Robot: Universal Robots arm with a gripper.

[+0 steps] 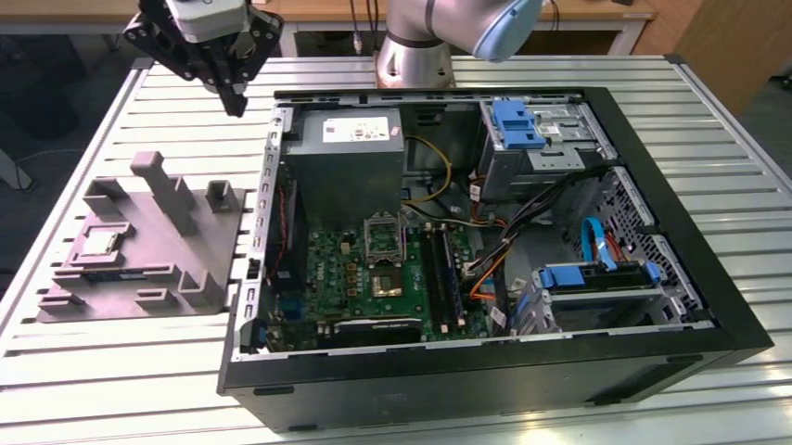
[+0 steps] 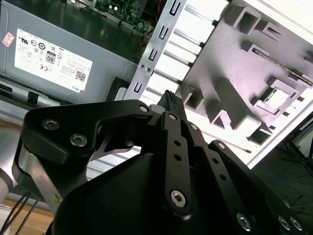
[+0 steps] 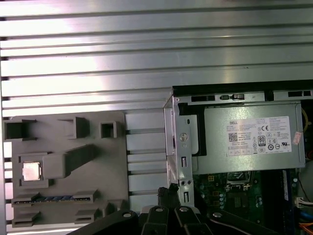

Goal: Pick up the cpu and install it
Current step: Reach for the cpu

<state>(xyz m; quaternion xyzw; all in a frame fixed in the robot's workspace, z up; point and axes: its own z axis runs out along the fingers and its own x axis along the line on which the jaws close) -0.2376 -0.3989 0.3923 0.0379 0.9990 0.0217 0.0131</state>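
Slatted metal table [image 1: 124, 389], grey tray [image 1: 155, 246] beside open PC case [image 1: 495, 371]. cpu [image 1: 99, 243] sitting in tray pocket. gripper [image 1: 236, 104] hovering high between tray and case, fingers pressed together, empty.

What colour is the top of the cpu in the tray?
The cpu top is pale silvery-grey, brighter than the grey tray; clearest in the first wrist view.

The black pincer [image 2: 169, 99] is hanging over the slatted desk [image 2: 194, 29], fingertips pressed together, beside the case's metal rail [image 2: 152, 48]. The cpu [image 2: 277, 99] is lying in a recess of the grey tray [image 2: 230, 56], well apart.
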